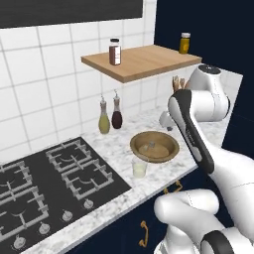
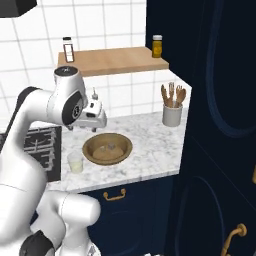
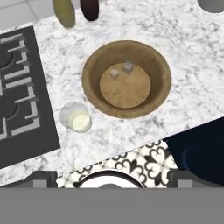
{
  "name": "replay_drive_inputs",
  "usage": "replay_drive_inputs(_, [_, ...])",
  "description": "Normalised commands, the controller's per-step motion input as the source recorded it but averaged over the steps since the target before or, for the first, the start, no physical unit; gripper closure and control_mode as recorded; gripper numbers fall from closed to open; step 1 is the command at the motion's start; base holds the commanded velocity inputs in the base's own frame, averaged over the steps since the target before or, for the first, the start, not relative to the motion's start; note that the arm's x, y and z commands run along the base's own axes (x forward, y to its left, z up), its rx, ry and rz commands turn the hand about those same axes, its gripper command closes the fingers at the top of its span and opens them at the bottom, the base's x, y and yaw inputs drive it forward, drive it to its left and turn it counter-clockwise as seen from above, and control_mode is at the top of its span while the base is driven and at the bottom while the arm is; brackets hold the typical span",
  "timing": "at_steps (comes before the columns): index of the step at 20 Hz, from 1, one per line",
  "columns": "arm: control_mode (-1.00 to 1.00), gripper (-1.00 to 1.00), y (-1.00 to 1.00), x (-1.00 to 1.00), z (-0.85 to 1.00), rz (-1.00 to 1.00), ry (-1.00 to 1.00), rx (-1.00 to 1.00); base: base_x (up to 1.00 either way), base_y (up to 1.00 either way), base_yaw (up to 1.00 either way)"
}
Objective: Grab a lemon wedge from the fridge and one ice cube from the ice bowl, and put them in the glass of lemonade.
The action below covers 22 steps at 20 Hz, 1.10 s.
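The pincer (image 2: 95, 120) is held open, empty, high over the ice bowl (image 3: 162, 76); two ice cubes (image 3: 127, 67) are seen directly beneath, inside the bowl just beside the glass of lemonade (image 3: 75, 117).

The ice bowl (image 3: 127, 78) sits mid-frame in the hand view on the counter (image 3: 192, 83), with two ice cubes (image 3: 122, 70) inside toward its upper part. The glass of lemonade (image 3: 76, 117) stands just beside it, lower left. The stove (image 3: 22, 96) fills the left edge. Two bottles (image 3: 78, 11) stand at the top, left of centre. In the right base view, the shelf (image 2: 112, 61) hangs above the bowl, and the utensil crock (image 2: 172, 114) stands to the bowl's upper right.
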Motion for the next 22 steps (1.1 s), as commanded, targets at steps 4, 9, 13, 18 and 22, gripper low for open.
replay_drive_inputs(4, [-1.0,-1.0,-0.36,1.0,-0.47,0.02,0.11,0.06,0.0,0.0,0.0])
replay_drive_inputs(9, [-1.0,-1.0,0.11,1.0,-0.68,0.01,0.01,0.01,0.0,0.0,0.0])
replay_drive_inputs(13, [-1.0,-1.0,0.1,0.74,-0.66,0.0,0.01,-0.02,0.0,0.0,0.0])
replay_drive_inputs(18, [-1.0,-1.0,0.21,0.39,-0.45,-0.03,0.09,-0.07,0.0,0.0,0.0])
replay_drive_inputs(22, [-1.0,-1.0,0.0,0.15,-0.69,-0.01,0.13,-0.01,0.0,0.0,0.0])
